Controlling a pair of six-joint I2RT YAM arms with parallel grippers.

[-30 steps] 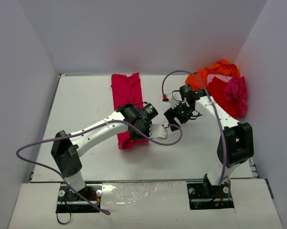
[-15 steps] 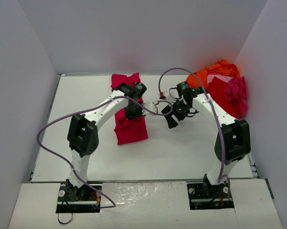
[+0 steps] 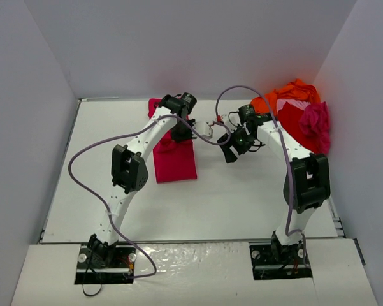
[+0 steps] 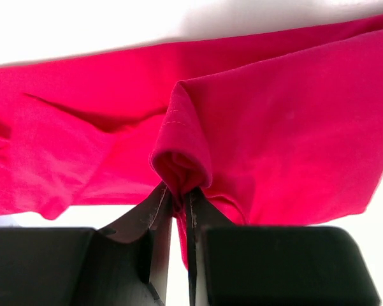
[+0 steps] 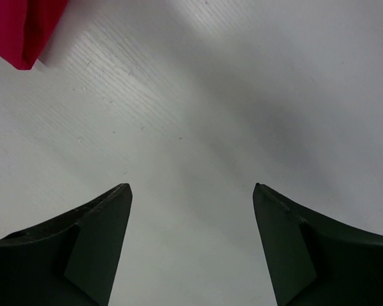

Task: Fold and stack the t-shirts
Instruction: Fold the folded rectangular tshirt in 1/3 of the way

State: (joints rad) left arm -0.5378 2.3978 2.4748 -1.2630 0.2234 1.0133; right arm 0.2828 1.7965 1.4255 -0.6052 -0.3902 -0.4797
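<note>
Left gripper clenched on a bunched edge of the crimson t-shirt, mid-fold.
Judged from here, the pinched edge should be laid flat and square on the layer beneath before letting go, without dragging it. The shirt lies on the table directly under that gripper. The right gripper hangs released and empty just beside it, and the other t-shirts are heaped in the far right corner.

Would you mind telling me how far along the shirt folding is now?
One crimson shirt lies narrowed into a strip, and the left arm's jaws are shut on a fold of it. The right arm's jaws hang open over the table. The crumpled pile in the far right corner is unfolded, nothing stacked.
</note>
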